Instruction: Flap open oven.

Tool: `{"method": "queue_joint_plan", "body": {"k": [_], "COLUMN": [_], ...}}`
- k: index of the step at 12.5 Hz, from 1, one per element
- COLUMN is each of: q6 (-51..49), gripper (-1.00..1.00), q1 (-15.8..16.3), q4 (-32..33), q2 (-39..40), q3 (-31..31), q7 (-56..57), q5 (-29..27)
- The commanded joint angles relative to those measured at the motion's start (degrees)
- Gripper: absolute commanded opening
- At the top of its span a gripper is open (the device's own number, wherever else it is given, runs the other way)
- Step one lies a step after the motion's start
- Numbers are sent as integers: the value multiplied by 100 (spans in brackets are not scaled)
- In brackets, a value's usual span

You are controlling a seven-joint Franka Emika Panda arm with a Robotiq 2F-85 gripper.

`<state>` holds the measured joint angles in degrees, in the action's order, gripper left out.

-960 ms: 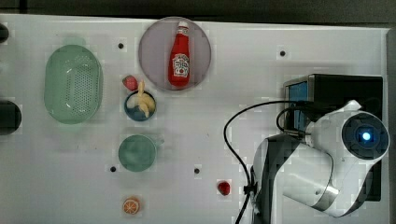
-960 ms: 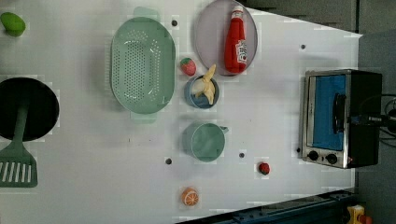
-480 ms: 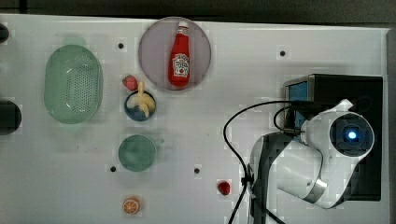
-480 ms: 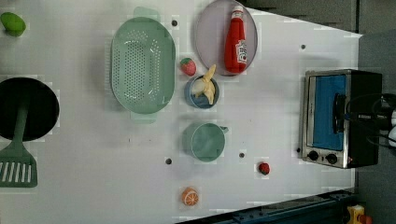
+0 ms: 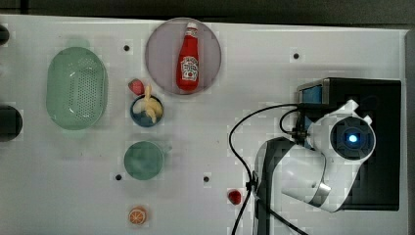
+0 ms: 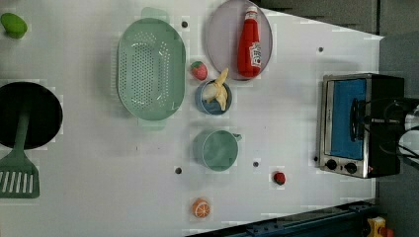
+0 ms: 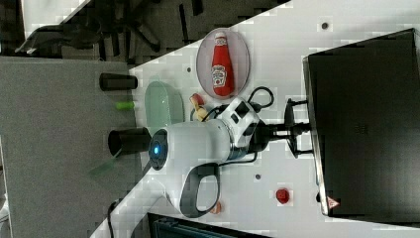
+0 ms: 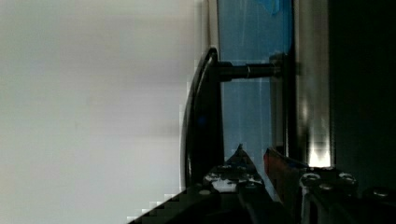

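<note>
1 oven (image 6: 360, 123) at table's (image 5: 274, 58) far end, top view's right; door shut, blue glass facing the table in left view, 2 knobs (image 6: 341, 166) on its frame. Black bar handle (image 8: 201, 116) in wrist view stands off the glass on a post. Gripper (image 7: 292, 128) in right view right at oven front, by handle; fingers apart, one (image 8: 233, 170) next to the bar, not clamped on it. Arm (image 5: 318, 161) hangs over oven top in top view, hides most of the door there. Cable (image 5: 240, 147) loops off wrist above table.

Away from gripper: 1 small red piece (image 5: 234, 197) nearest, then 1 ketchup bottle (image 5: 188, 58) on 1 plate (image 5: 159, 58), 1 cup (image 5: 143, 160), 1 bowl w/ banana (image 5: 147, 110), 1 strawberry (image 5: 135, 87), 1 orange half (image 5: 137, 215), 1 green colander (image 5: 77, 88). Farthest, left view: 1 black pan (image 6: 44, 116), 1 spatula (image 6: 19, 168), 1 green fruit (image 6: 14, 24). All well clear of door.
</note>
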<state>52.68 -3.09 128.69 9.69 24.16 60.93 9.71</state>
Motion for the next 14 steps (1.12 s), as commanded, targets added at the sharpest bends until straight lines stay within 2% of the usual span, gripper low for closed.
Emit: {"method": "queue_joint_plan", "body": {"k": [1,4,11,14], "q6": [-101,-135,-566,-589], "gripper": [-65,-65,-65,-65], "q1": [199,352,652,717], "q4": [65,131,285,293], "q2": [-8,-6,199,492], "q3": [-228,-451,-1010,-1148], "q7": [-292,-991,-3561,-4091], "q5": [122,911,2968,3137]}}
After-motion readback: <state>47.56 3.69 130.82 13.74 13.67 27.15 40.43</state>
